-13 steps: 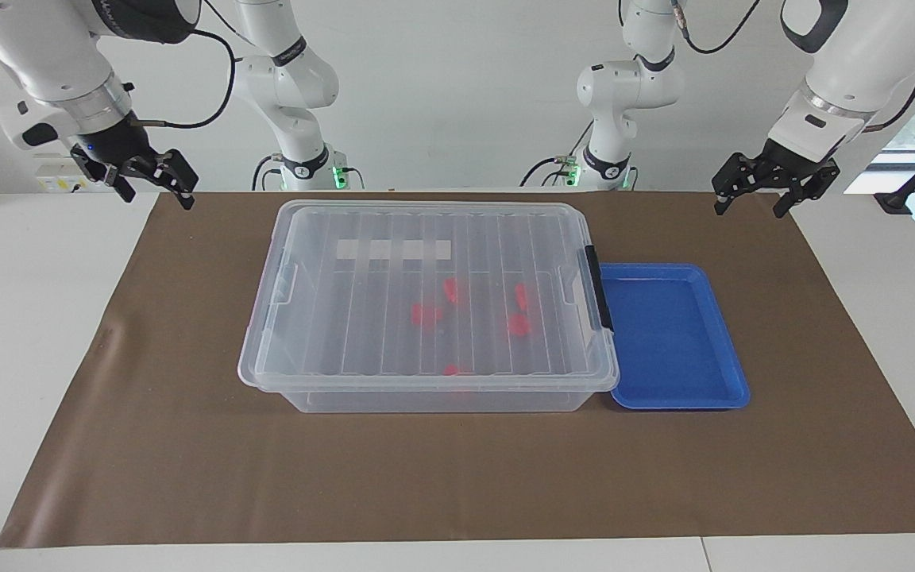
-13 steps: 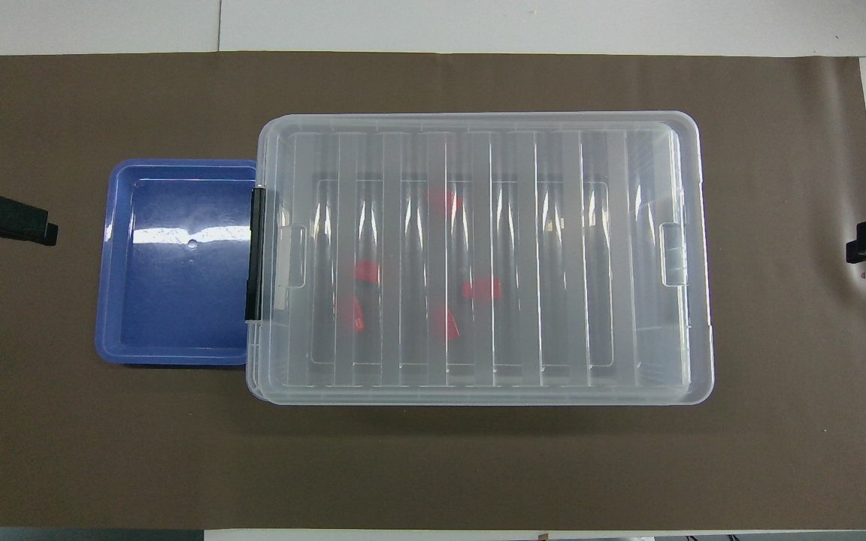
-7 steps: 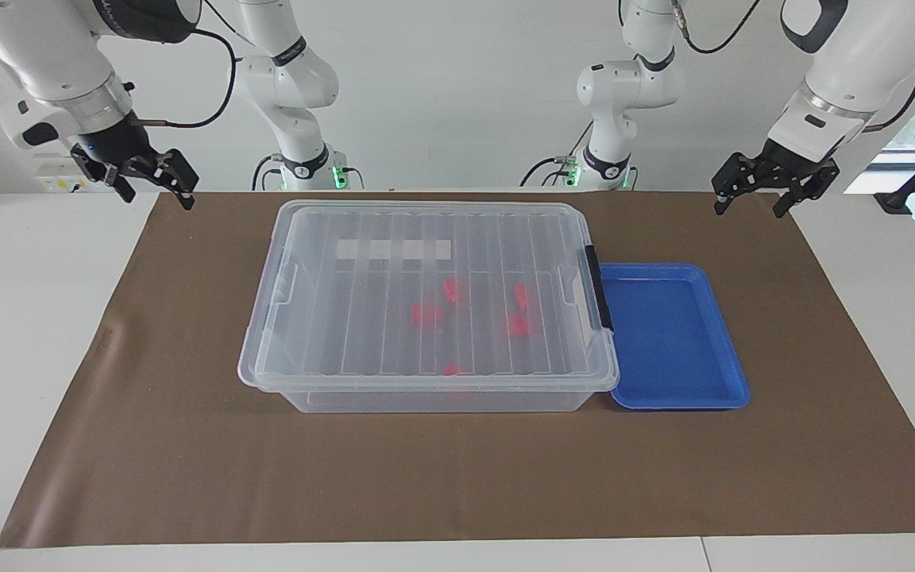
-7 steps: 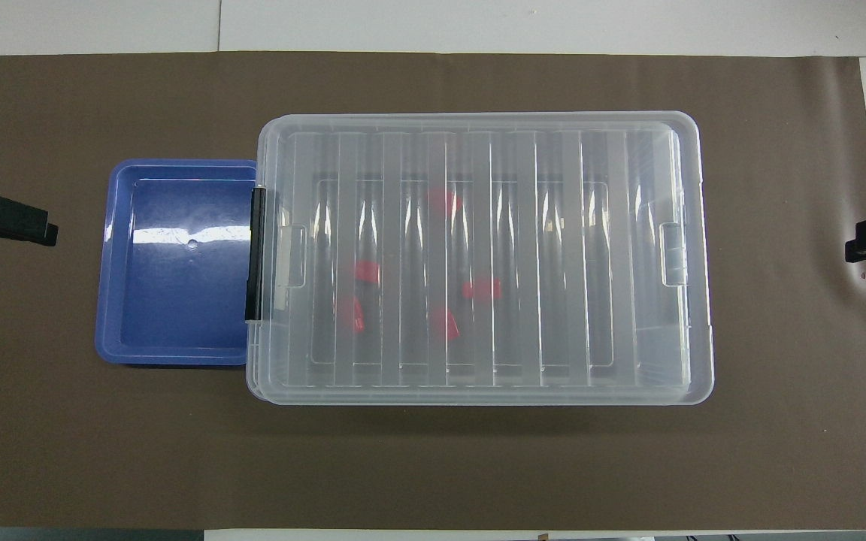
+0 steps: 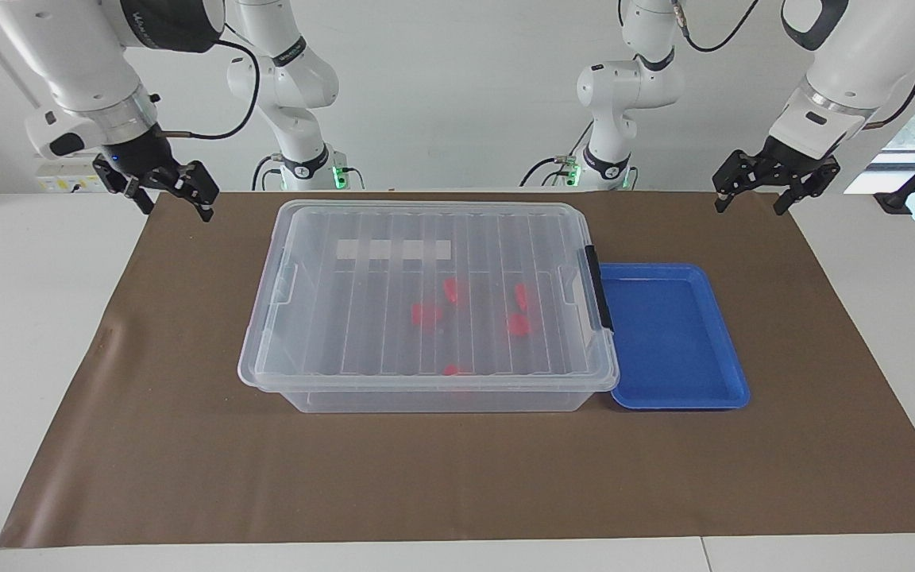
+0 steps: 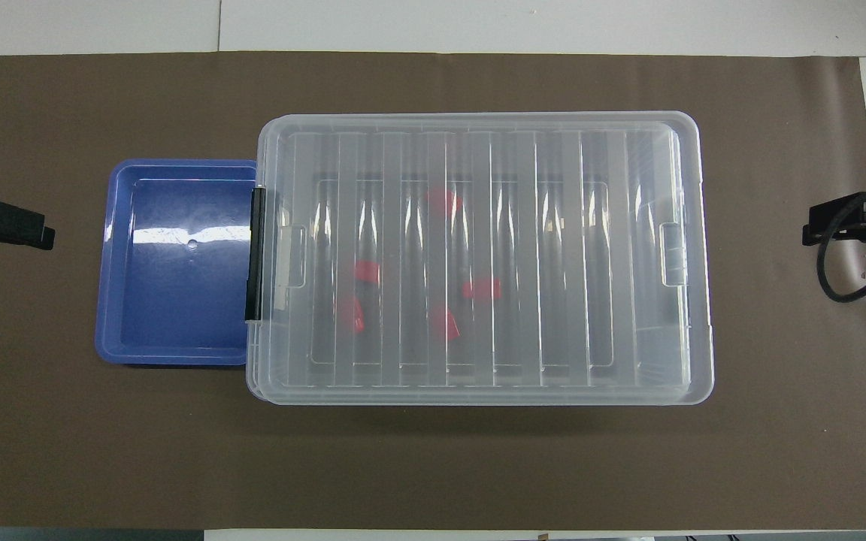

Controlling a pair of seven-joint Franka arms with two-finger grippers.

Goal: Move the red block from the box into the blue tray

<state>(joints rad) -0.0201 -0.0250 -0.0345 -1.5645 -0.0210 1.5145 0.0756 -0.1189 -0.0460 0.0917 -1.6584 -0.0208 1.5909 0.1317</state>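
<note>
The clear box [image 5: 426, 306] stands mid-mat with its ribbed lid shut and its black latch [image 5: 597, 287] at the end beside the blue tray [image 5: 672, 338]. The tray is empty and touches the box; it also shows in the overhead view [image 6: 177, 259], as does the box [image 6: 478, 259]. Several small red pieces [image 6: 352, 314] lie on the box floor. Through the lid I cannot tell which is the red block. My right gripper [image 5: 174, 195] hangs open over the mat's edge at the right arm's end. My left gripper [image 5: 751, 195] hangs open over the mat's edge by the left arm's end.
A brown mat [image 5: 457, 477] covers the white table [image 5: 28, 334]. In the overhead view the left gripper [image 6: 4, 225] and the right gripper [image 6: 846, 225] show at the sides, the right one with a black cable loop [image 6: 846, 270].
My right gripper has moved inward over the mat's edge, toward the box. My left gripper has barely moved. The box, tray and red pieces are unchanged.
</note>
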